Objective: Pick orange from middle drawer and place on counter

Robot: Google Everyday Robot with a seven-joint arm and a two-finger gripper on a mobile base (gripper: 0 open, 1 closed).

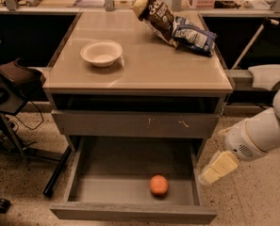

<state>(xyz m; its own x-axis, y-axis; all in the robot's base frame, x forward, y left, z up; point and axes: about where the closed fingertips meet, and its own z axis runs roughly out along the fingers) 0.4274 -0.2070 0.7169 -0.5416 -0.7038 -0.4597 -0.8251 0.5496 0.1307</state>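
My gripper [218, 167] is hovering beside the open middle drawer [120, 168] | orange [159, 185] lying left of it | grip: cannot tell

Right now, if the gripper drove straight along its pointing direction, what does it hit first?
Likely the right wall of the middle drawer, just down-left of the gripper hanging outside it; depth unclear.

Glossy beige counter [144, 74], the top of a grey drawer cabinet, bearing a white bowl [101, 53] towards its left side and two snack bags at the rear right: a dark bag [154, 14], tilted, touching a blue-and-white bag [192, 36]. Below, the open middle drawer [120, 173] carries an orange [159, 185] near its front. The gripper [218, 168] hangs just outside the drawer's right side, above the speckled floor [252, 201].
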